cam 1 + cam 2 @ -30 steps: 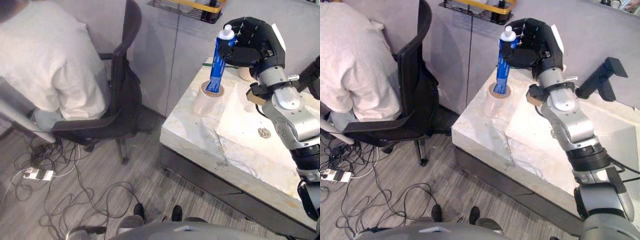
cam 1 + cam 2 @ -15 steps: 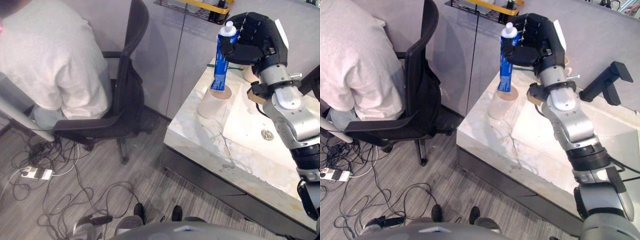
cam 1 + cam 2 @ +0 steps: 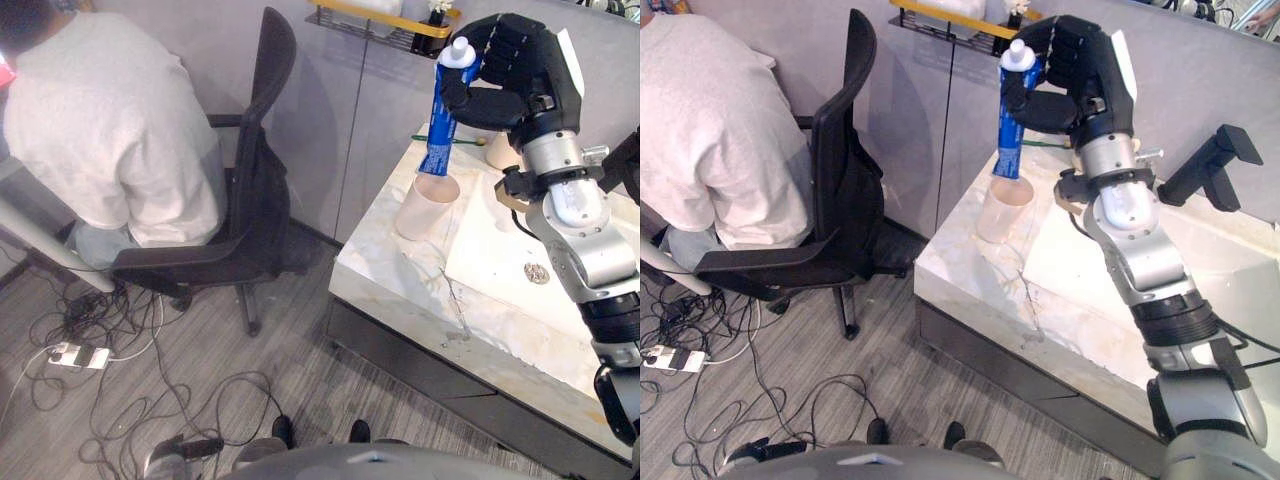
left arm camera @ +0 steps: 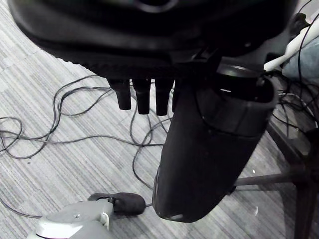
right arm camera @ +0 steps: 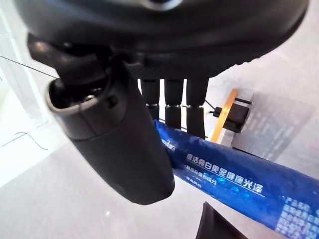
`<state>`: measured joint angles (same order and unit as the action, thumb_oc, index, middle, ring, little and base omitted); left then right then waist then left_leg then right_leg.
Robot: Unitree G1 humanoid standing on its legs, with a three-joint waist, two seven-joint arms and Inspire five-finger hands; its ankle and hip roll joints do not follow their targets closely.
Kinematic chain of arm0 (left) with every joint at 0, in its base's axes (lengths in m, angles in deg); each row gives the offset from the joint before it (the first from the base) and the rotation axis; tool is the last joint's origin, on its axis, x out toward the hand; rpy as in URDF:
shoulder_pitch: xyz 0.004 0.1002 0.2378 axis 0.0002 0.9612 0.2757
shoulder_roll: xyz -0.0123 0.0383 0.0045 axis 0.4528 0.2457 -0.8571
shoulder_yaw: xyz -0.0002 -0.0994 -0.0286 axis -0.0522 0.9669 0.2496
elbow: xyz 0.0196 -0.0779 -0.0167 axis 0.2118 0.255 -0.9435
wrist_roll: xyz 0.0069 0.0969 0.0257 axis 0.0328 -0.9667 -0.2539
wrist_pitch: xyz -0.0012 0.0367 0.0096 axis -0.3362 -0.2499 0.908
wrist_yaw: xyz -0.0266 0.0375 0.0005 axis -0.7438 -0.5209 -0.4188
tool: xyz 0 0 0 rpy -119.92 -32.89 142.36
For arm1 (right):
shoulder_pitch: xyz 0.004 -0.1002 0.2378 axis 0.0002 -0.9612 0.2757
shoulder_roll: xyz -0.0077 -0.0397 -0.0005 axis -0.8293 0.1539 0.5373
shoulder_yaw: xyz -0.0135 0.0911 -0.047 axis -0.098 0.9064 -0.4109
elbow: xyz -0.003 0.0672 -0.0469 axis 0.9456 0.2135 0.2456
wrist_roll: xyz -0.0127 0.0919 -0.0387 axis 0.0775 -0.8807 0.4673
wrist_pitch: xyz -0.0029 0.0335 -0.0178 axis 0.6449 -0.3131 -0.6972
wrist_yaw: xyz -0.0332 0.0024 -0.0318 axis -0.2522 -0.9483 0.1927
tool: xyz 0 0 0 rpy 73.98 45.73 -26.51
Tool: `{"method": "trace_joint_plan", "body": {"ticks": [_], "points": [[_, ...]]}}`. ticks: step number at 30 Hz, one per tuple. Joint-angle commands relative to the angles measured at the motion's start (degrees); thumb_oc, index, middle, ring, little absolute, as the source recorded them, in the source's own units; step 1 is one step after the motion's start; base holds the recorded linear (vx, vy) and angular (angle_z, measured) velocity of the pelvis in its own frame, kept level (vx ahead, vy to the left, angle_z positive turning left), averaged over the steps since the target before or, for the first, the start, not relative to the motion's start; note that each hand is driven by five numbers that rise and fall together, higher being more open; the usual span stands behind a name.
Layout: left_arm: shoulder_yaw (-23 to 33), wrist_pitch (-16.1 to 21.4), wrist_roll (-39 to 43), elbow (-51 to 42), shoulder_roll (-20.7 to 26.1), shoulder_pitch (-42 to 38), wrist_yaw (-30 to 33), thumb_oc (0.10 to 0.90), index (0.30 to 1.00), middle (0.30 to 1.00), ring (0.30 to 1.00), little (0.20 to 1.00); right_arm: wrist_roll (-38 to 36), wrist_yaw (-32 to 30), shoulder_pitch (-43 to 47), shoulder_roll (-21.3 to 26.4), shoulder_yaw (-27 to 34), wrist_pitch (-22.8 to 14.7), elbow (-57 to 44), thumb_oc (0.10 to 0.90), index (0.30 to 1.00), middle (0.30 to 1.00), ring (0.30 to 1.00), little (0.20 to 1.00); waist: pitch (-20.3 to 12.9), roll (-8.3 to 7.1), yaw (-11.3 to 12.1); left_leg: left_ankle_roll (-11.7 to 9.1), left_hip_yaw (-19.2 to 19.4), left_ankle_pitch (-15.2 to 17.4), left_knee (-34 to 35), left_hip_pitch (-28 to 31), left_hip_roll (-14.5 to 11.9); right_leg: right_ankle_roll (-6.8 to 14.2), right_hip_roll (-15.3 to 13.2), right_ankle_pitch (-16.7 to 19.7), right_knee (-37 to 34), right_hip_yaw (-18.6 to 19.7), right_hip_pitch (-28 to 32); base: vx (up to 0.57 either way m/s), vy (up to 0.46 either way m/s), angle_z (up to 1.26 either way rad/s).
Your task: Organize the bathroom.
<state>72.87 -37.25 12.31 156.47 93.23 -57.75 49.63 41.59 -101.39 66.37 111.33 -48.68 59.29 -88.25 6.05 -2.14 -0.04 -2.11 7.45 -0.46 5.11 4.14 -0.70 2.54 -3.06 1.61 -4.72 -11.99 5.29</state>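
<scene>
The right hand (image 3: 510, 75) is clenched round the upper part of the blue toothpaste tube (image 3: 441, 125), held near-upright, cap up, its lower end at the rim of the cup (image 3: 424, 205) standing near the surface's (image 3: 400, 280) far left corner.

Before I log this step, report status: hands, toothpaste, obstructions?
Right hand shut on toothpaste tube, tube upright, lower end at cup rim. Left hand low over floor, holding nothing, fingers straight. Nothing blocking the cup.

Grey wall (image 3: 330, 110), striped floor (image 3: 200, 370), black chair (image 3: 250, 190)
</scene>
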Motion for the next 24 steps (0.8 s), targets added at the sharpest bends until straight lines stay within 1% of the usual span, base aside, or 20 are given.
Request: {"method": "trace_joint_plan", "body": {"ticks": [1,3,13,24], "points": [[-2.46,1.58,-2.59,4.60,3.16,0.12,0.93,0.800,0.900,0.900,0.900,0.900,1.00,-2.17,7.48,-0.24,6.72,-8.61,-0.15,0.400,0.300,0.300,0.300,0.300,-4.88,-0.91,2.51,1.00,-1.16,2.02,-0.11,0.42,2.26,5.16,-0.28,-2.88,3.66,-1.27,-1.16,0.04,-0.006,0.01],[-2.21,1.93,-3.25,4.92,3.13,0.49,0.67,0.800,0.900,0.900,0.900,0.900,0.28,-1.79,6.94,-0.19,6.89,-8.78,-0.34,0.400,0.300,0.300,0.300,0.300,-4.76,-0.85,2.49,1.07,-0.97,2.04,-0.11,0.37,2.27,5.12,-0.28,-3.00,3.81,-1.28,-1.29,0.04,-0.004,0.01],[-1.53,2.39,-3.85,5.24,3.30,1.24,0.69,0.800,0.900,0.900,0.900,0.900,1.74,-1.00,3.44,-2.30,7.95,-8.94,-0.83,0.400,0.300,0.300,0.300,0.300,-4.09,-0.40,2.08,1.41,-0.28,2.50,-0.11,0.89,2.18,5.14,-0.38,-3.52,4.69,-1.13,-1.51,0.03,-0.014,0.01],[-1.61,2.80,-4.43,5.70,3.43,1.90,0.57,0.800,0.900,0.900,0.900,0.900,1.37,-2.49,2.31,-1.48,9.80,-10.63,-2.04,0.400,0.300,0.300,0.300,0.300,-3.99,-0.24,1.64,1.57,0.18,2.85,-0.11,1.29,2.07,5.03,-0.15,-4.03,5.06,-0.91,-1.46,0.01,-0.009,0.00]]}}
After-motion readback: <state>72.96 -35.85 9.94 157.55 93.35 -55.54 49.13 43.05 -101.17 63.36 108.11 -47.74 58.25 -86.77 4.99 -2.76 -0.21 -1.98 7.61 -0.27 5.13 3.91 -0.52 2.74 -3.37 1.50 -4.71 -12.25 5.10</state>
